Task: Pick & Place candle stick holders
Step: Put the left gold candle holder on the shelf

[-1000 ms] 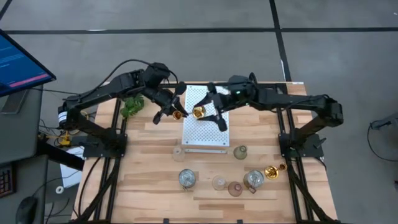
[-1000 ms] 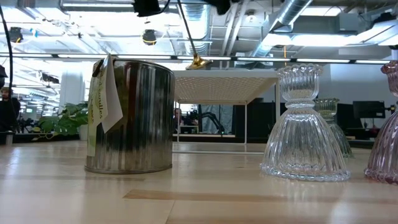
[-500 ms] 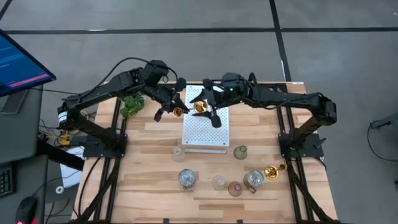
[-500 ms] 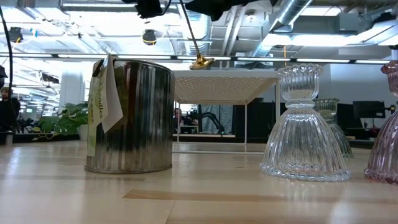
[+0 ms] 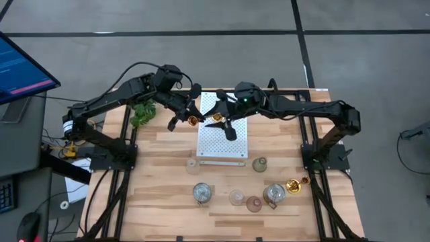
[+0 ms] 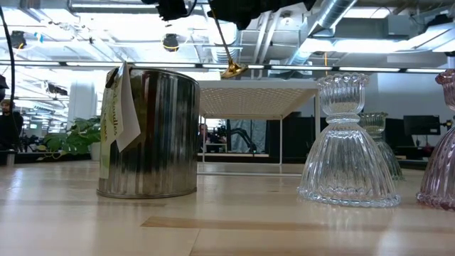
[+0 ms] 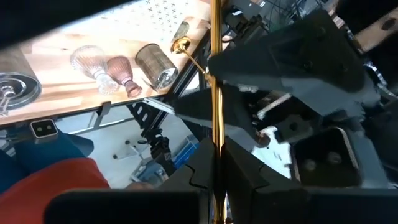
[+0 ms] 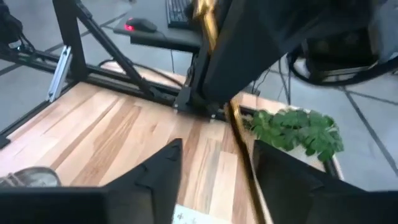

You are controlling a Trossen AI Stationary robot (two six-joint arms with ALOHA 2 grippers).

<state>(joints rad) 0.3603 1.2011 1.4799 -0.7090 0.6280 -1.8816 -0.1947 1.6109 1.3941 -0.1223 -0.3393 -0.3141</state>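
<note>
High view: left end effector (image 5: pixel 183 112) grips a slim gold stick (image 5: pixel 193 121) above the dotted white board (image 5: pixel 222 138); right end effector (image 5: pixel 224 115) half-open around it, leafy plant (image 5: pixel 142 113) left.

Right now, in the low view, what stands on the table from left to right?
Silvery tin with a paper tag → white dotted board on legs → clear ribbed glass holder → pinkish glass holder, cut off by the right edge.

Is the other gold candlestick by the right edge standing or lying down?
Standing: the gold candlestick shows base and stem upright on the table.
</note>
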